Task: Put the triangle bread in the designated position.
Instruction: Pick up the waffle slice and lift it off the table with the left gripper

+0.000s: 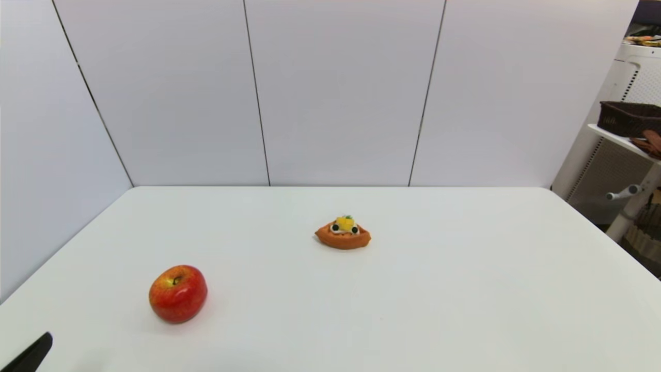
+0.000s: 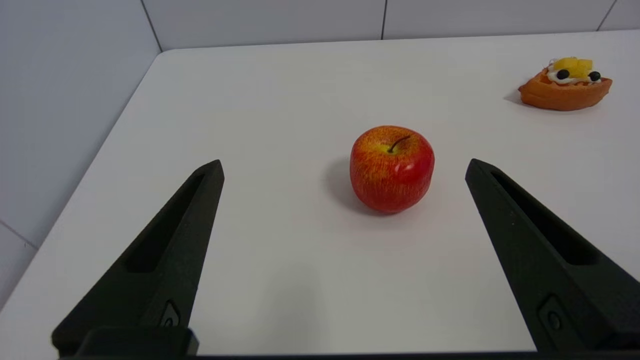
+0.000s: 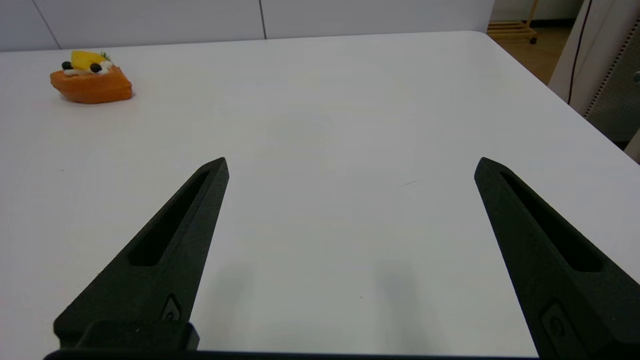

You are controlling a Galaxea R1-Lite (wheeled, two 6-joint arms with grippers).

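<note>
Both end effectors (image 2: 344, 167) (image 3: 351, 165) wide apart, triangle bread (image 1: 343, 233) untouched.

Left gripper (image 2: 345, 167) moving at the near left corner, only a dark fingertip (image 1: 32, 354) showing in the head view. Fingers (image 2: 165, 245) spreading wide apart, holding nothing, pointing forward and slightly downward. Right gripper (image 3: 350, 167) sitting outside the head view, appearing only through its own wrist camera. Fingers (image 3: 165, 245) likewise spreading wide, gripping nothing, angling forward and down, tips floating clear of any contact.
</note>
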